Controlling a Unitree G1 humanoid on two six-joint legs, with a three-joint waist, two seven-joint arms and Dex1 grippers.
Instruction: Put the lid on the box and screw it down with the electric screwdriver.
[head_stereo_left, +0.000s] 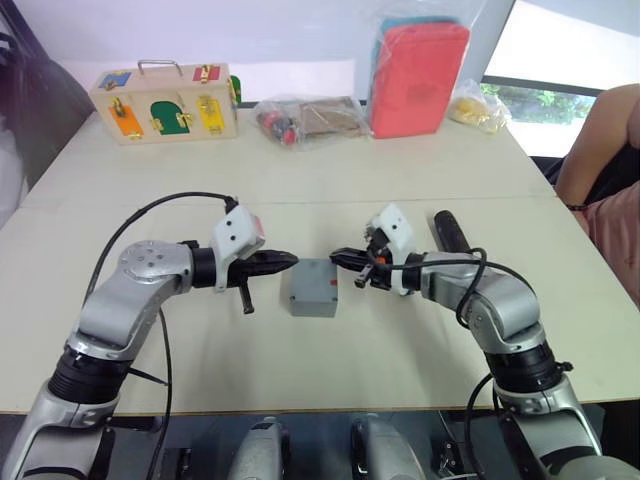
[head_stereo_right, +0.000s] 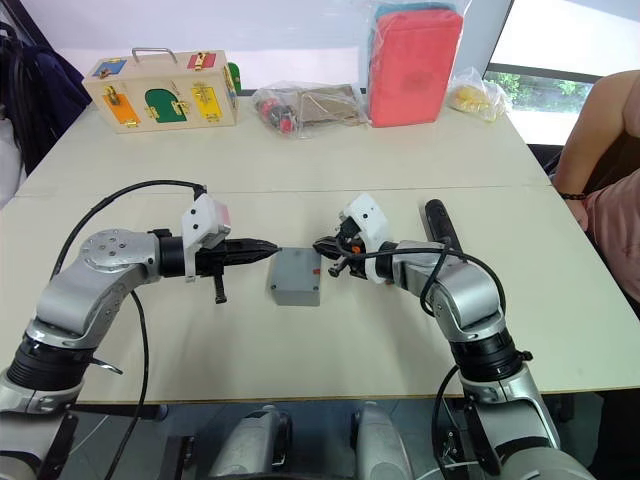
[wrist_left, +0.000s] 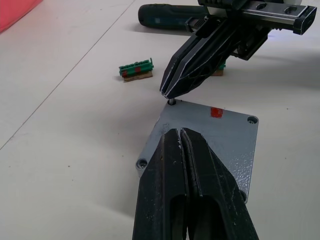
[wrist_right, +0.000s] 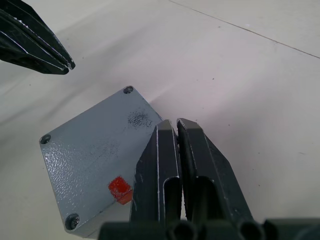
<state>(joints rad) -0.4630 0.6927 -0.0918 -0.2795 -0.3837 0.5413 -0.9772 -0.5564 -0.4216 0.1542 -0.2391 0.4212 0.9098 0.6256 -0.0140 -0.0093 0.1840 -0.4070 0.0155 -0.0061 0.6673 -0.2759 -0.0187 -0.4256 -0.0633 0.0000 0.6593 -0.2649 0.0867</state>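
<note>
The lid (head_stereo_left: 314, 282) is sitting on the box (head_stereo_left: 312, 303); both grippers, left gripper (head_stereo_left: 290, 262) and right gripper (head_stereo_left: 337, 257), are flanking it with fingers pressed together, the left empty, the right holding a small screw at a corner hole. The electric screwdriver (head_stereo_left: 449, 231) is lying far right, seemingly awaiting pickup.

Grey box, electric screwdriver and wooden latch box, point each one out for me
grey box (head_stereo_left: 314, 288), left eye view, lidded top face
electric screwdriver (head_stereo_left: 449, 233), left eye view, black barrel
wooden latch box (head_stereo_left: 165, 103), left eye view, front panel

The box (head_stereo_left: 314, 288) is sitting on the worktop (head_stereo_left: 300, 190), lid (wrist_left: 210, 131) on it, between the left hand (head_stereo_left: 290, 261) and right hand (head_stereo_left: 335, 257). The electric screwdriver (head_stereo_left: 449, 233) is lying beyond the right hand.
</note>
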